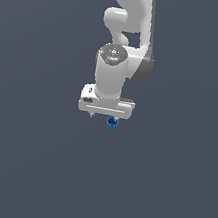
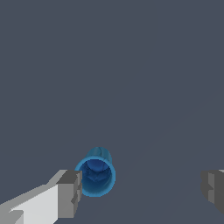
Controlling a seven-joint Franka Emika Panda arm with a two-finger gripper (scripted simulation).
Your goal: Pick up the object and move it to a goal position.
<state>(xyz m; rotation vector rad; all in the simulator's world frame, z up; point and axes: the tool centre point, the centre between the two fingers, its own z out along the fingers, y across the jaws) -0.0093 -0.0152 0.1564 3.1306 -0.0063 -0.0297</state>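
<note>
Blue ribbed cup (image 2: 95, 176) sits between the fingers of the claw (image 2: 142, 188), its open mouth facing the wrist camera. Claw spread wide: one grey fingertip pad (image 2: 70, 194) is just beside the cup's rim, possibly touching; cannot tell. Other pad (image 2: 213, 189) well apart from it. In the exterior view the white arm (image 1: 123, 42) points straight down, the cup (image 1: 112, 124) showing just below the claw (image 1: 105, 114). Plain dark grey tabletop (image 1: 29, 168).
</note>
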